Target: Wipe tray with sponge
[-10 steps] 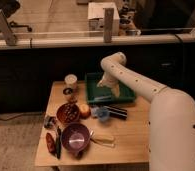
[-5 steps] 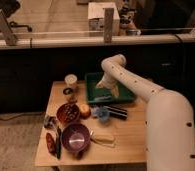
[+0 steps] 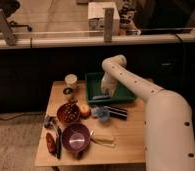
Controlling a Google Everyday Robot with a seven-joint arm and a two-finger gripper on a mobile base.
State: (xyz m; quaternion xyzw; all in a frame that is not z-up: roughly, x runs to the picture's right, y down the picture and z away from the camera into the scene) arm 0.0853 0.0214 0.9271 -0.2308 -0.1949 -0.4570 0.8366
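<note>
White arm bent down into the green tray (image 3: 122, 95), gripper (image 3: 105, 92) just above the sponge (image 3: 99, 97).

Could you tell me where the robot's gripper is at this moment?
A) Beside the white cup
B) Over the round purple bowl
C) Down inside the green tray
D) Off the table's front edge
C: the gripper reaches down inside the green tray, right at the light-blue sponge on the tray floor, well away from the purple bowl and the white cup.
</note>
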